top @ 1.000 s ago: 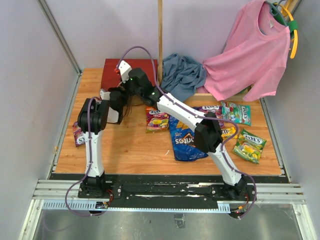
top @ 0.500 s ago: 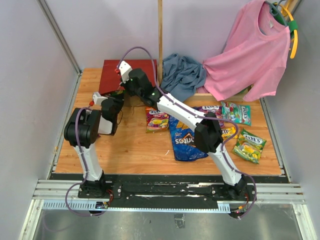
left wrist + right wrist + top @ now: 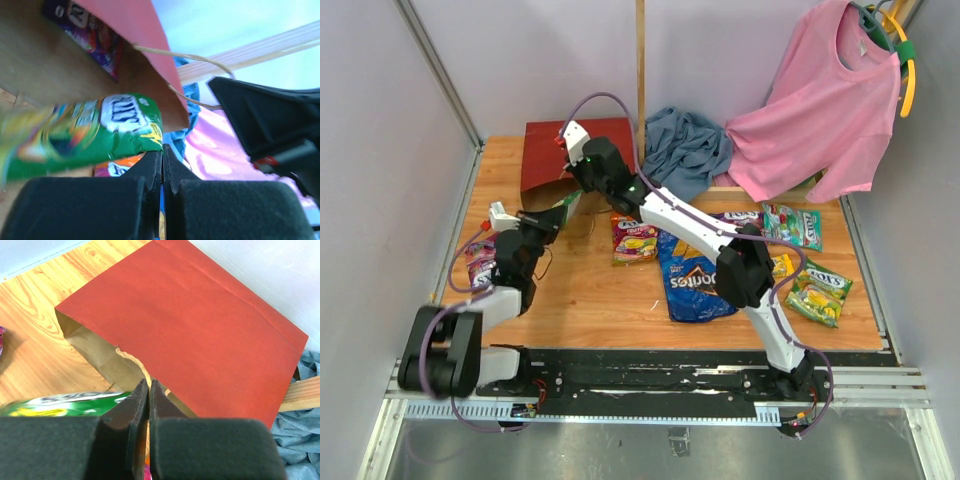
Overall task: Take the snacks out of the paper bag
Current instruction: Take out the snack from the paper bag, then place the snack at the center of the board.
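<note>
The left pincer [image 3: 162, 152] is closed on one corner of the green packet [image 3: 90, 137]. The packet's long axis runs from the pincer tips toward the mouth of the paper bag [image 3: 190, 325]. Its far end is blurred in the left wrist view, so full clearance of the mouth cannot be confirmed. The right pincer [image 3: 148, 385] is closed to a narrow slit on the cord handle [image 3: 131, 356] and holds the upper lip of the mouth raised. The bag lies on its side at the far left of the bench [image 3: 590, 290], mouth facing the left arm; the right pincer is the nearer one to it. One purple packet [image 3: 87, 32] lies inside, against the brown lining. The next move probably requires moving the green packet along its own axis, into the mouth. Bare wood lies in front of the left arm. The Doritos bag [image 3: 690, 280] and smaller packets occupy the middle and right.
</note>
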You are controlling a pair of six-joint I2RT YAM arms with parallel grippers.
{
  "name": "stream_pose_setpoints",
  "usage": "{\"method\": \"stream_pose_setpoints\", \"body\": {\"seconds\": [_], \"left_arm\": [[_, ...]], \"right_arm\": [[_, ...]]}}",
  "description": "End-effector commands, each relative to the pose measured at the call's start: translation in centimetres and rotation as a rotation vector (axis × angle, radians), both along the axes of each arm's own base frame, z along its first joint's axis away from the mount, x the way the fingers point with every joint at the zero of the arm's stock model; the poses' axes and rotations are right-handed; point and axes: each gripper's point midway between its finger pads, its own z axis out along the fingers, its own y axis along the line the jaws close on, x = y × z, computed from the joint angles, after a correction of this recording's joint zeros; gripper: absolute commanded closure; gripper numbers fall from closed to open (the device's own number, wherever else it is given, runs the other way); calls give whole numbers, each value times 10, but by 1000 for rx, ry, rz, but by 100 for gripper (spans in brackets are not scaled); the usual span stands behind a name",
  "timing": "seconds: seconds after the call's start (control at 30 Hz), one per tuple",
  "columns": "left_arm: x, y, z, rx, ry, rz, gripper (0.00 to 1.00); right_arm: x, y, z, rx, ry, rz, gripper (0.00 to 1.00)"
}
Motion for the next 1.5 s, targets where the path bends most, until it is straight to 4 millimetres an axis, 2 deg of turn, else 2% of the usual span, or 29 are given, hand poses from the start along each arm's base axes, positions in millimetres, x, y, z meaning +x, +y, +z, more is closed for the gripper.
{"method": "stream_pose_setpoints", "body": {"seconds": [0.0,0.2,0.37,0.53,0.67,0.87,1.07,1.2,1.37,1.47], "left_arm": [[-29,20,-3,152,88,74,100],[-66,55,16,276,115,222,100],[-79,81,43,324,112,319,100],[-79,121,63,378,217,469,99],[-73,138,99,367,146,543,99],[-57,161,126,389,144,645,100],[-39,183,136,494,156,747,99],[-21,192,131,505,161,776,100],[2,215,117,545,224,833,100],[9,228,108,590,249,898,100]], "right_arm": [[4,-16,40,73,-47,-36,99],[3,-16,40,81,-40,-29,99],[3,-14,39,86,-37,-22,99],[1,-16,40,80,-40,-19,99],[0,-17,41,79,-41,-17,99],[-1,-20,43,74,-45,-15,99],[-2,-23,44,72,-47,-10,99],[-3,-22,43,71,-42,-5,99],[-3,-25,42,65,-43,-7,99],[-4,-26,41,63,-41,-7,99]]}}
